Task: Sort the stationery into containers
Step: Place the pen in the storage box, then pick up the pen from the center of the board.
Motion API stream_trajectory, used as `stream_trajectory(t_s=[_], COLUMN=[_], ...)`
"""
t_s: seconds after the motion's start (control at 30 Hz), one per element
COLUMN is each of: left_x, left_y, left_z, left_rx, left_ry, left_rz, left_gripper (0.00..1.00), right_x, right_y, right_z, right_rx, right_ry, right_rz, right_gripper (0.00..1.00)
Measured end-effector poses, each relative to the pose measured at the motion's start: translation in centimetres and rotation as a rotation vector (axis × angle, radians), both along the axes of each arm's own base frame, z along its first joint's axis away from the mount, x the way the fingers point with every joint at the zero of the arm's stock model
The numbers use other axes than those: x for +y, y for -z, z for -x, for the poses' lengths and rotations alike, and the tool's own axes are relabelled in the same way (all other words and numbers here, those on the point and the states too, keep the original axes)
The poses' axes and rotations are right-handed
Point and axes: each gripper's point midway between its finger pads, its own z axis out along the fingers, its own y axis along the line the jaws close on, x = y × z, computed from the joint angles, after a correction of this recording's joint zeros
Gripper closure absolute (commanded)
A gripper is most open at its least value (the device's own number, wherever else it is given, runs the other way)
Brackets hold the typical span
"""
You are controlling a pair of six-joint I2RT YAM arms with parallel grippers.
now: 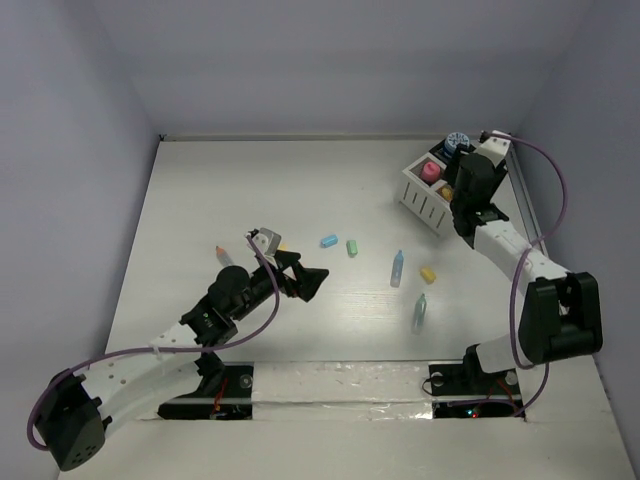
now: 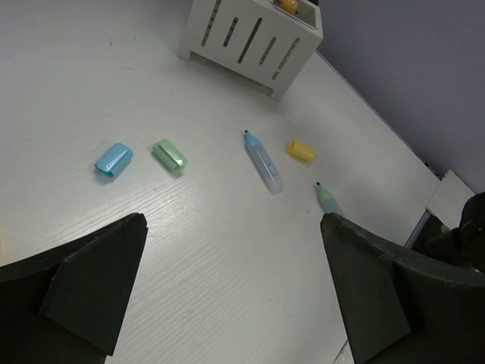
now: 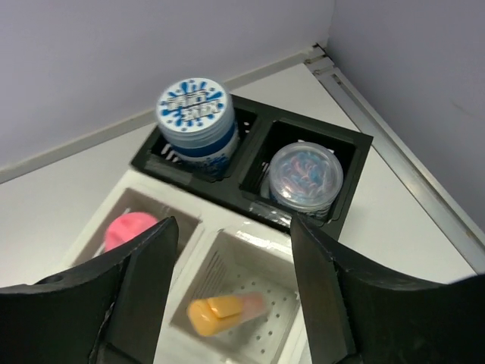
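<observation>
nearest the bases, the left tool [image 2: 231, 235] is hovering high over the worktop [image 2: 227, 303], its fingers spread wide and nothing between them. just beyond it, five loose pieces are lying apart from one another: a blue stub [image 2: 114, 159], a green stub [image 2: 170, 155], a pale-blue pen [image 2: 264, 161], a yellow stub [image 2: 300, 151] and a second pale pen [image 2: 328, 199]. a small orange stick [image 1: 224, 252] is also lying beside the left arm. farther off, toward the far right corner, the white slatted box [image 2: 241, 47] is standing joined to the black tray [image 3: 356, 152]. the right tool [image 3: 231, 235] is hanging over the box, fingers parted and empty. one box compartment is holding a pink-capped bottle [image 3: 129, 227], its neighbour an orange-yellow piece [image 3: 220, 311]. each tray cell is holding a round pot, one blue-patterned [image 3: 195, 114] and one clear-lidded [image 3: 305, 176]. the sorting is looking partly done: four things are sitting in containers, while at least six are waiting on the worktop.
</observation>
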Motion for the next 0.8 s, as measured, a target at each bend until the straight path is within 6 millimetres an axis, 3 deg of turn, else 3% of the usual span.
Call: stream_trajectory(t_s=[0.1, 0.13, 0.23, 0.3, 0.37, 0.43, 0.57, 0.63, 0.8], left_x=[0.0, 0.0, 0.1, 0.1, 0.1, 0.2, 0.2, 0.2, 0.1], left_y=[0.0, 0.1, 0.1, 0.1, 0.1, 0.1, 0.2, 0.4, 0.8], left_z=[0.0, 0.0, -0.1, -0.2, -0.2, -0.3, -0.3, -0.4, -0.5], left_rx=[0.001, 0.001, 0.002, 0.002, 0.002, 0.002, 0.004, 0.008, 0.019], left_ry=[-0.001, -0.002, -0.008, -0.011, -0.015, -0.017, -0.020, -0.021, -0.022], left_rz=[-0.001, -0.002, -0.003, -0.003, -0.003, -0.003, -0.005, -0.010, -0.021], left_gripper=[0.01, 0.01, 0.01, 0.01, 0.01, 0.01, 0.01, 0.01, 0.01], right_x=[1.6, 2.6, 6.8, 10.0, 12.9, 14.6, 14.9, 14.8, 15.2], right_y=[-1.3, -1.6, -2.2, -1.6, 0.7, 4.6, 12.5, 15.1, 17.5], right_z=[1.0, 1.4, 3.1, 4.4, 6.0, 7.6, 11.2, 12.9, 14.3], right_rx=[-0.012, -0.014, -0.006, 0.024, 0.100, 0.224, 0.489, 0.590, 0.689], right_ry=[-0.044, -0.071, -0.194, -0.295, -0.396, -0.463, -0.486, -0.488, -0.500], right_rz=[-0.023, -0.037, -0.090, -0.129, -0.172, -0.197, -0.222, -0.234, -0.263], right_gripper=[0.56, 0.74, 0.82, 0.79, 0.62, 0.44, 0.29, 0.28, 0.27])
